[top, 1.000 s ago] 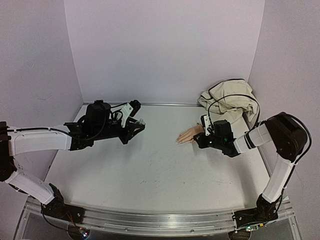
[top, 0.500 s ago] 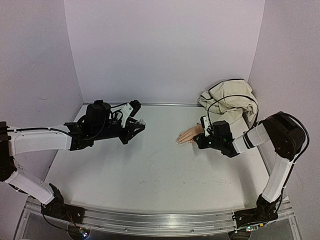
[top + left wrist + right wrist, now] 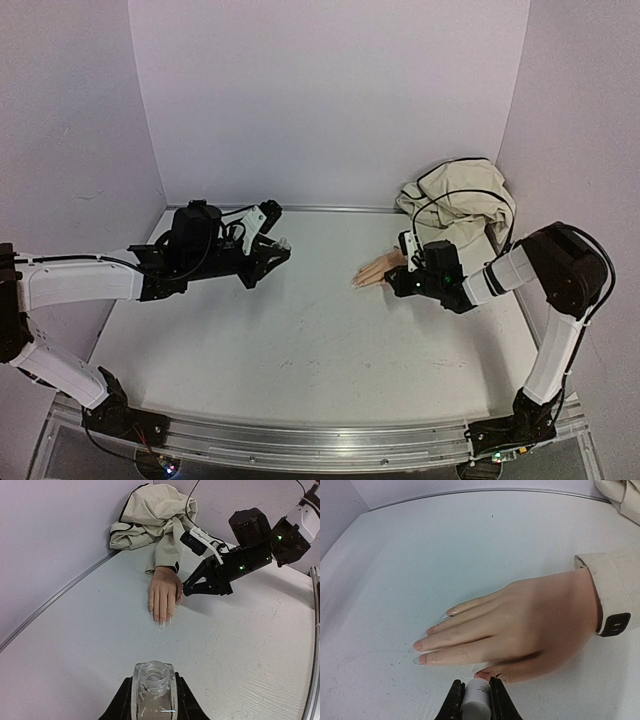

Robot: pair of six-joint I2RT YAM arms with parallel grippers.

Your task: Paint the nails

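Left tool (image 3: 153, 702) is clamped on a small clear bottle (image 3: 153, 677), held upright with its open neck uppermost, above the left half of the bench (image 3: 300, 340). Right tool (image 3: 187, 591) is closed on a short white cylinder (image 3: 476, 705) and sits low over the right half of the bench, pointing at the thumb side of the mannequin hand (image 3: 530, 620).

A crumpled beige garment (image 3: 455, 200) lies in the far right corner of the bench, with its sleeve (image 3: 610, 575) running forward to the hand's wrist. A dark band (image 3: 615, 624) sits at the cuff.

The hand lies palm down and flat on the bench, fingers together and pointing toward the left arm. The white cylinder's far end is just beside the thumb tip; whether it touches cannot be told. The thumb tip (image 3: 483, 674) shows a reddish mark.

The nails (image 3: 416, 644) are long, pointed and pale, resting on or just above the bench surface at the fingertips.
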